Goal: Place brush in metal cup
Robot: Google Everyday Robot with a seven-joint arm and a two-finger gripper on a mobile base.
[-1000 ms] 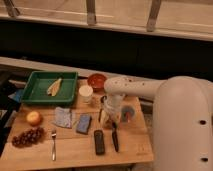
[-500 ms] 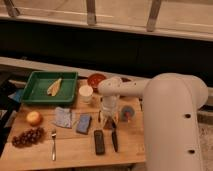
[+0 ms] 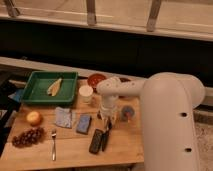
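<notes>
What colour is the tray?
The tray is green, camera view; the gripper is near the brush.

Views: one camera only, so no second view shares the scene.
Vantage: raised, looking from behind and above the robot's own arm (image 3: 170, 120), whose white shell fills the right foreground.
Direction: forward and steeply down onto the wooden table (image 3: 70, 152) — beyond it a dark wall, with railing posts (image 3: 91, 12) along the top edge.
Nearness: close; the table spans most of the frame's width, its near edge at the bottom. The green tray (image 3: 30, 95) sits at the left, and the table's right end is hidden behind the arm.
Gripper: the gripper (image 3: 107, 118) hangs near the frame's middle, pointing down low over the table.
Mounting: cannot be told.
</notes>
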